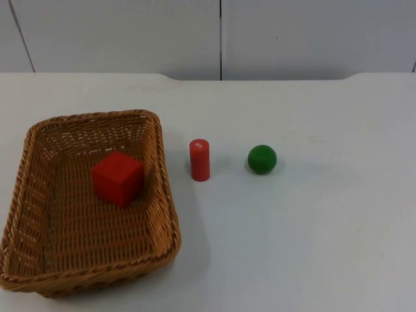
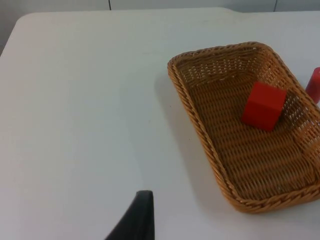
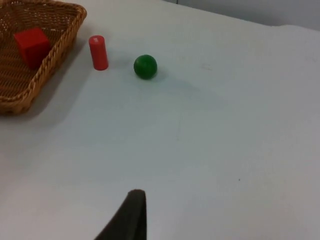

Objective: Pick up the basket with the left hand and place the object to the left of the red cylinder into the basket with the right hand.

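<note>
Left claw point(image 2: 136, 220), right claw point(image 3: 127, 217) above table: opening unclear. Red cube point(image 1: 117, 178) inside basket point(image 1: 162, 162).

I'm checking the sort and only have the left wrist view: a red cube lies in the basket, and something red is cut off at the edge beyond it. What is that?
Observer: A red cylinder, standing upright on the table beside the basket, apart from it.
Operator: Anything past it?
Observer: A green ball, on the cylinder's far side from the basket, not touching it.
Operator: My left gripper is over bare table beside the basket, not holding it. Where is the right gripper?
Observer: The right gripper is over bare table, well short of the ball.
</note>
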You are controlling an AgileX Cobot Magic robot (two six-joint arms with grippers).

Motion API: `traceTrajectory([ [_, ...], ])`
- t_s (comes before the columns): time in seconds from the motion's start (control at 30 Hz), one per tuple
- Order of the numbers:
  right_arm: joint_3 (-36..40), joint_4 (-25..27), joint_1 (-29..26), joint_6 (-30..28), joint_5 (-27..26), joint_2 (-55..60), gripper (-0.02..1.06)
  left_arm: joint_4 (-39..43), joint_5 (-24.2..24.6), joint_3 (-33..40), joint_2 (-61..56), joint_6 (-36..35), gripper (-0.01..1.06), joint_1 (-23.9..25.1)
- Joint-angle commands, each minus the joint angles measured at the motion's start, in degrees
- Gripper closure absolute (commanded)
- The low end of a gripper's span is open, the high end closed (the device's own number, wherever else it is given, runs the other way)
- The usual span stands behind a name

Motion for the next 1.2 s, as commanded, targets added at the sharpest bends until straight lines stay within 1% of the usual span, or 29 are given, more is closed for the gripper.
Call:
traceTrajectory([
  [0.0, 0.2, -1.3, -0.1, 1.5, -0.7, -0.1, -0.01, 0.2, -0.8, 0.3, -0.2, -0.2, 0.00, -0.2],
  [0.03, 0.2, -1.5, -0.1, 2.4, -0.7, -0.1, -0.01, 0.2, -0.8, 0.3, -0.2, -0.2, 0.00, -0.2],
  [0.8, 0.2, -1.5, -0.4, 2.2, -0.7, -0.1, -0.01, 0.2, -0.8, 0.3, -0.2, -0.2, 0.00, -0.2],
  [0.87, 0.2, -1.3, -1.4, 2.2, -0.9, -0.1, -0.01, 0.2, -0.8, 0.3, -0.2, -0.2, 0.00, -0.2],
  [0.93, 0.2, -1.3, -3.6, 2.2, -0.9, -0.1, -0.01, 0.2, -0.8, 0.3, -0.2, -0.2, 0.00, -0.2],
  [0.97, 0.2, -1.3, -3.6, 2.2, -0.9, -0.1, -0.01, 0.2, -0.8, 0.3, -0.2, -0.2, 0.00, -0.2],
  [1.0, 0.2, -1.3, -5.8, 2.2, -0.9, -0.1, -0.01, 0.2, -0.8, 0.3, -0.2, -0.2, 0.00, -0.2],
  [1.03, 0.2, -1.3, -6.7, 2.2, -0.9, -0.1, -0.01, 0.2, -0.8, 0.3, -0.2, -0.2, 0.00, -0.2],
  [1.07, 0.2, -1.3, -9.6, 2.2, -0.9, -0.1, -0.01, 0.2, -0.8, 0.3, -0.2, -0.2, 0.00, -0.2],
  [1.1, 0.2, -1.3, -10.6, 2.2, -0.9, -0.1, -0.01, 0.2, -0.8, 0.3, -0.2, -0.2, 0.00, -0.2],
  [1.13, 0.2, -1.3, -13.0, 2.2, -0.9, -0.1, -0.01, 0.2, -0.8, 0.3, -0.2, -0.2, 0.00, -0.2],
  [1.17, 0.2, -1.3, -13.0, 2.2, -0.9, -0.1, -0.01, 0.2, -0.8, 0.3, -0.2, -0.2, 0.00, -0.2],
])
